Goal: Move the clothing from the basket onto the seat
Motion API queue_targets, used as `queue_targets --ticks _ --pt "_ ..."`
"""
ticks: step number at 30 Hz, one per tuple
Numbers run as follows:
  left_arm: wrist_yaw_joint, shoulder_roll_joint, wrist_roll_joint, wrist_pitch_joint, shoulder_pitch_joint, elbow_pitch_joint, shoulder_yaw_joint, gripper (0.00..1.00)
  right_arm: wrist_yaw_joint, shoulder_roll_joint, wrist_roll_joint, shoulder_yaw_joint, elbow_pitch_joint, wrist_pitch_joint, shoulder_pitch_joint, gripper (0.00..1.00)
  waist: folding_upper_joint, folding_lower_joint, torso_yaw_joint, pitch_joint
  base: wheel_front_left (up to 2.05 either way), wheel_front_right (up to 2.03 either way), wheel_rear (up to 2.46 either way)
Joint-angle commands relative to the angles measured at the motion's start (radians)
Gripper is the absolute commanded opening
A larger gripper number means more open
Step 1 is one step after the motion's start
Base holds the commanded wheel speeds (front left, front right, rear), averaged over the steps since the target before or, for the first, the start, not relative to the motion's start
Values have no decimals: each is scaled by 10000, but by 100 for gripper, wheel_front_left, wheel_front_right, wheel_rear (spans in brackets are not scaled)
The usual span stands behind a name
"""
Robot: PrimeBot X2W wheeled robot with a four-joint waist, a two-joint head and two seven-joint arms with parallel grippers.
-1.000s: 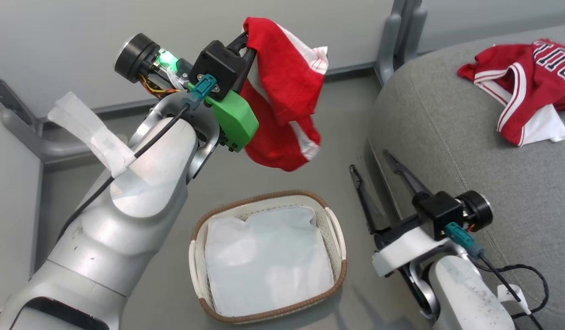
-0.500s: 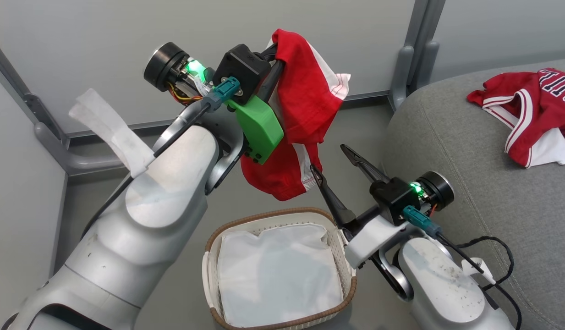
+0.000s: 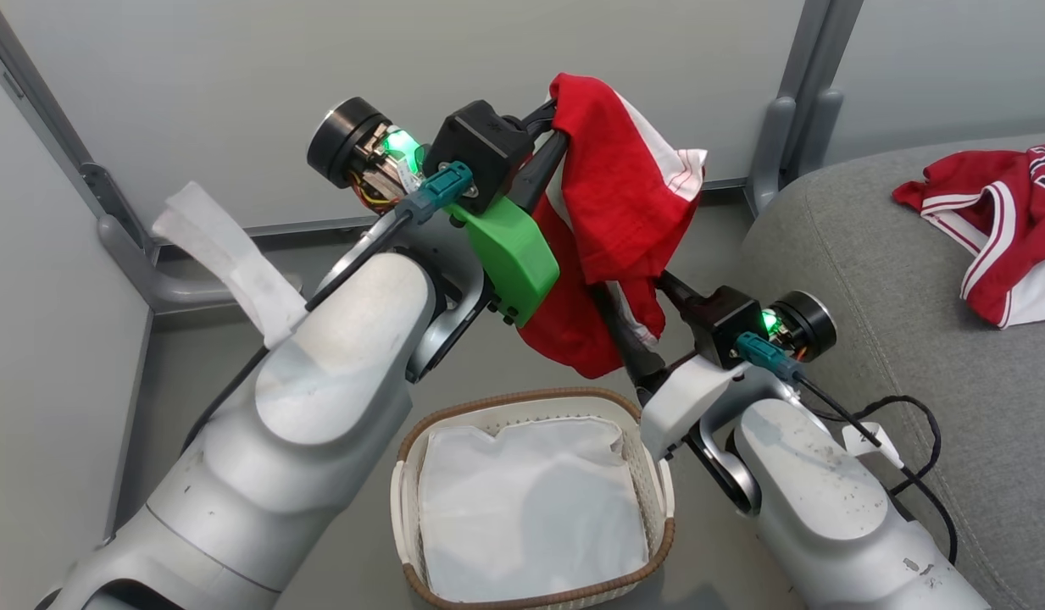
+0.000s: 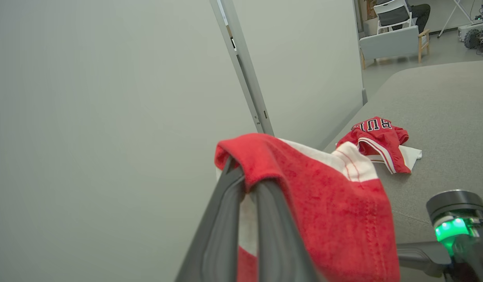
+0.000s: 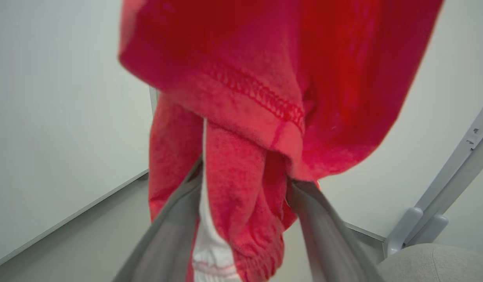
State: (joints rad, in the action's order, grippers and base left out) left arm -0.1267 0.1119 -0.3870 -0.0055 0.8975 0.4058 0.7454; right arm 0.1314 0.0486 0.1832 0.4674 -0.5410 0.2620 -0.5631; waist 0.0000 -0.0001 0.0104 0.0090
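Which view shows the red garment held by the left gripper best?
The head view: the whole garment hangs from the left gripper. The left wrist view gives its pinched top fold; the right wrist view, its lower part inside the open right gripper.

Basket (image 3: 522, 396) on floor (image 3: 721, 224), front centre, liner (image 3: 530, 508) inside. Seat (image 3: 869, 280) to its right, first garment (image 3: 997, 229) lying on it. Above and behind basket, second garment (image 3: 624, 195) hangs from left gripper (image 4: 243, 176), left of seat.

Office-like test space: grey partition panels (image 3: 191, 102), smooth floor (image 3: 717, 237), armchair (image 4: 394, 39) beyond
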Motion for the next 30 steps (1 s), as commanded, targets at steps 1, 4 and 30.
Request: queue_targets --ticks 1,4,30 --pt "113 38 -146 -36 -183 -52 -54 0 -14 32 109 56 -23 45 -141 0 0 1 12 27 0 0 0" --pt "293 188 -243 -104 -436 -5 -203 0 -14 35 225 88 174 47 -149 0 0 1 -35 82 0 0 0" --pt "886 361 -1530 -2194 -4356 546 -725 100 -14 35 -461 -1657 1921 47 723 0 0 1 -513 654 0 0 0"
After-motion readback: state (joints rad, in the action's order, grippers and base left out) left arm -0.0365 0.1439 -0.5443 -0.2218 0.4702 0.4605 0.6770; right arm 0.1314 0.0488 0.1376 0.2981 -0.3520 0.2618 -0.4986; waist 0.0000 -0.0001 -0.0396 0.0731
